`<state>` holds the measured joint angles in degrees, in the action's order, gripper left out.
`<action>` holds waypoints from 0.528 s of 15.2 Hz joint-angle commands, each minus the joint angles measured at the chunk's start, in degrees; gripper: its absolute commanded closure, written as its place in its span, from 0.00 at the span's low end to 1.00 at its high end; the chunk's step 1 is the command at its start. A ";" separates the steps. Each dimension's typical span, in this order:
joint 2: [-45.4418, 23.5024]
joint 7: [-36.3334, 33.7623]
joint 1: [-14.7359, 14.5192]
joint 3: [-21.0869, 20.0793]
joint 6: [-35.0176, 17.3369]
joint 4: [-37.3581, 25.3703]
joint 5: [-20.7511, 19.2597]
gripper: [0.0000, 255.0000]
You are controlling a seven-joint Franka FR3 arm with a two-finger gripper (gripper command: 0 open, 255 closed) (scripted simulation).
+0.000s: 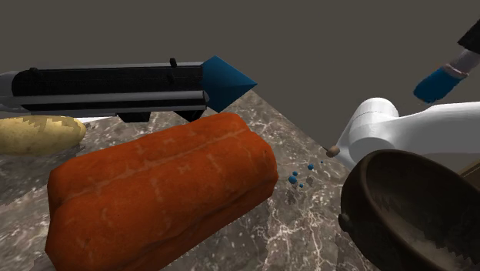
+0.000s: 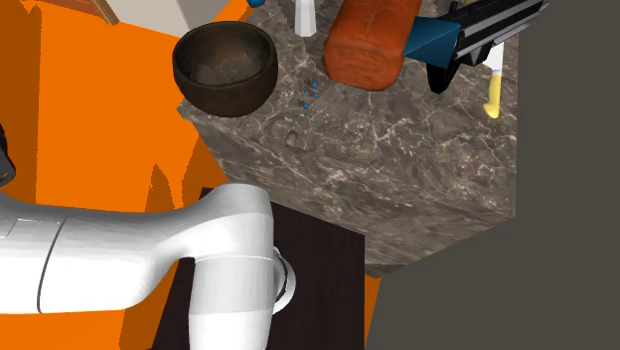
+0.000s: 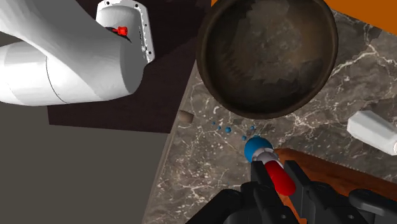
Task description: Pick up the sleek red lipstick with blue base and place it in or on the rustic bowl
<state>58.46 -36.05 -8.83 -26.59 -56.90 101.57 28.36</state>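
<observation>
The gripper (image 3: pixel 278 179) points down at the marble table (image 3: pixel 203 172), its fingers clamped on the red lipstick (image 3: pixel 270 165). The lipstick is off the table, its blue base toward the nearby brown bowl (image 3: pixel 267 57).

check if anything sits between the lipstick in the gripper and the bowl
Nothing visible does. The gripper clasps the lipstick, its blue end toward the bowl. A few small blue beads lie on the marble table between them, likely too low to block it.
</observation>
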 commanded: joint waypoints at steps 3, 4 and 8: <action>0.91 -5.83 0.04 -2.59 3.31 -4.41 4.19 1.00; 1.12 -8.56 0.20 -3.78 4.65 -6.62 6.18 1.00; 4.26 -7.58 -0.63 -3.95 2.74 -1.53 6.63 1.00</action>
<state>61.83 -43.71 -9.26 -30.38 -53.67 98.72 34.70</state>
